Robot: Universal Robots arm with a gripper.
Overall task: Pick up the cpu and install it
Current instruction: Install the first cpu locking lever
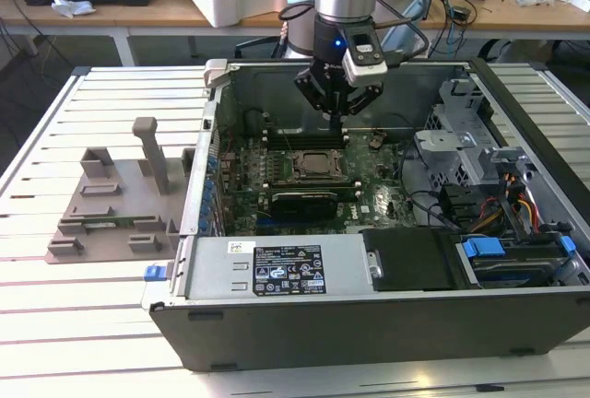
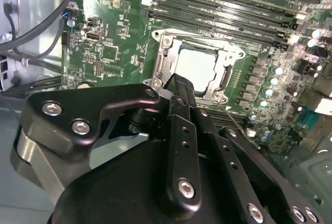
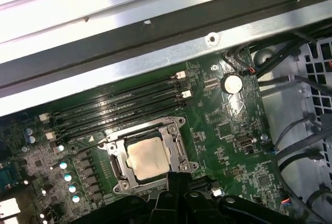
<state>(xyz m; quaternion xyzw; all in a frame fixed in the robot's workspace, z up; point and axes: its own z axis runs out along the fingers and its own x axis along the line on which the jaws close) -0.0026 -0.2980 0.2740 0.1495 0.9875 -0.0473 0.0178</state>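
black gripper (image 1: 336,120) fingers pressed together, holding nothing, hovering over small square silver cpu (image 3: 148,159) seated in socket of green motherboard (image 2: 109,53); fingertips partly hidden.

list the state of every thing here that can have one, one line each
small square silver-topped cpu: seated in the motherboard socket, not held
metal socket frame: around the cpu, top plate uncovered
black claw: above the socket, inside the case
grey metal computer case: lying flat, side panel off
grey plastic holder block: beside the case
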